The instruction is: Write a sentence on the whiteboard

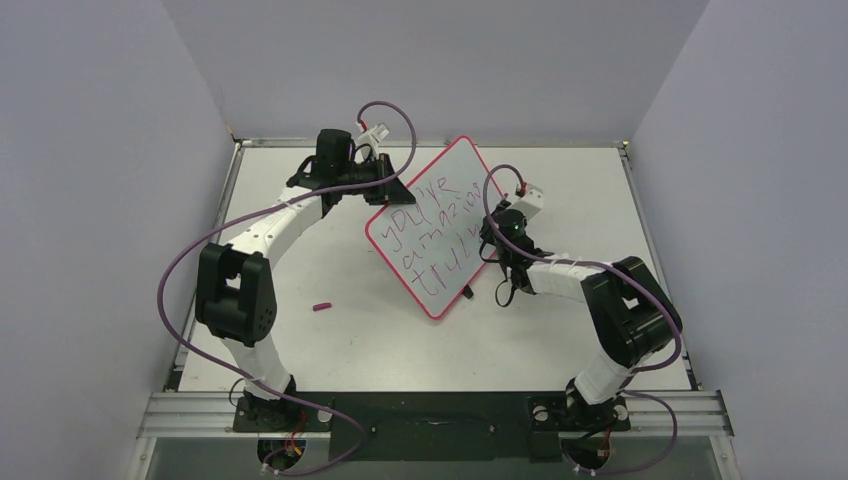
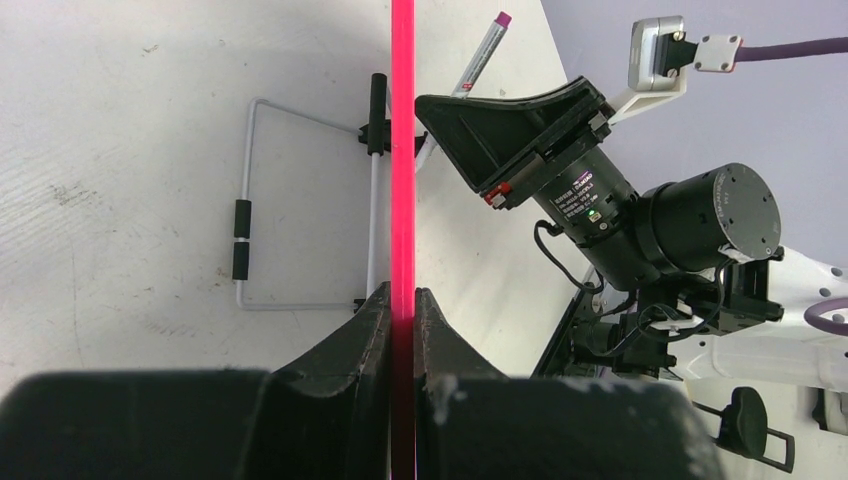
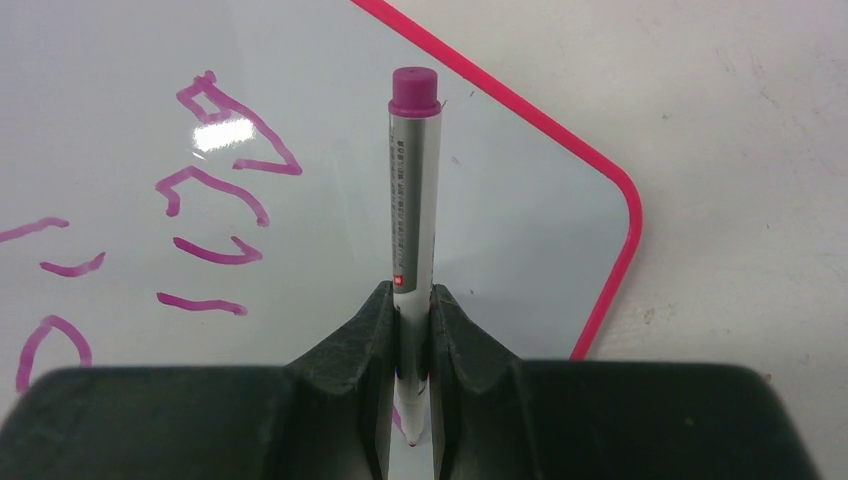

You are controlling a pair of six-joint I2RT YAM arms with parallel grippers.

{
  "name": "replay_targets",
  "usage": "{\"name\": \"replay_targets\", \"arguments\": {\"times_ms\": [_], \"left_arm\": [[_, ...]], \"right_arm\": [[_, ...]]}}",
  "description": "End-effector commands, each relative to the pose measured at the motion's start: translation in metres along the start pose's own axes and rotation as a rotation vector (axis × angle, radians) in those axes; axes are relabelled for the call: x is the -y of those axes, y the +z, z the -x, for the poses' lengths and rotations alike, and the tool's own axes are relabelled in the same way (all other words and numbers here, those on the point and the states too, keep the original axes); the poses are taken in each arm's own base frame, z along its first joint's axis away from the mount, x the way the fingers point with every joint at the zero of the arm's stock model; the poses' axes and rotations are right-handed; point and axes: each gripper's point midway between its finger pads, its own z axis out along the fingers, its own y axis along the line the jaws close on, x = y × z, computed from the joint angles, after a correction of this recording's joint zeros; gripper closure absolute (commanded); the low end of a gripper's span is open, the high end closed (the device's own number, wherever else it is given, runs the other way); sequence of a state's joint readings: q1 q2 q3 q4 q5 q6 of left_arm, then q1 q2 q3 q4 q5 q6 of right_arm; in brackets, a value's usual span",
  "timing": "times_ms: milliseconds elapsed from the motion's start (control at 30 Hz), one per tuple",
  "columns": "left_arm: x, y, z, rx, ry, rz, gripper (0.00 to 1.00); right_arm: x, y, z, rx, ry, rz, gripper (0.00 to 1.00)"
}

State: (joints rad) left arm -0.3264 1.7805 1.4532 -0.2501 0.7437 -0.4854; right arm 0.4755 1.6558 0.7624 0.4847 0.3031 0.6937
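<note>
The whiteboard (image 1: 440,225), white with a red-pink rim, stands tilted mid-table. My left gripper (image 1: 385,190) is shut on its upper-left edge. The left wrist view shows that rim (image 2: 402,150) edge-on, pinched between the jaws of the left gripper (image 2: 402,310). The sentence (image 1: 438,232) runs in three purple lines; some of its strokes (image 3: 215,180) show in the right wrist view. My right gripper (image 1: 497,245) (image 3: 413,310) is shut on the marker pen (image 3: 412,200), purple end up. The pen's tip is down at the board's face, by a short purple stroke.
A purple pen cap (image 1: 321,307) lies on the table left of the board. A wire stand (image 2: 300,200) sits behind the board, its foot (image 1: 468,292) showing at the lower right. The right arm's wrist (image 2: 600,200) is close in front of the board.
</note>
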Motion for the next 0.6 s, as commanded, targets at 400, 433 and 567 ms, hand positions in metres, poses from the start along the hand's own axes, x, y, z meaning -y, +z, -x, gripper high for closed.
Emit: {"name": "replay_targets", "arguments": {"times_ms": [400,433,567], "left_arm": [[0.048,-0.019,0.021,0.066,0.100,-0.116,1.00],[0.048,-0.019,0.021,0.065,0.100,-0.116,1.00],[0.047,-0.019,0.021,0.065,0.100,-0.116,1.00]], "right_arm": [[-0.035,-0.022,0.012,0.077,0.024,0.046,1.00],[-0.037,-0.024,0.014,0.084,0.026,0.048,1.00],[-0.044,-0.029,0.022,0.097,0.027,0.061,1.00]]}}
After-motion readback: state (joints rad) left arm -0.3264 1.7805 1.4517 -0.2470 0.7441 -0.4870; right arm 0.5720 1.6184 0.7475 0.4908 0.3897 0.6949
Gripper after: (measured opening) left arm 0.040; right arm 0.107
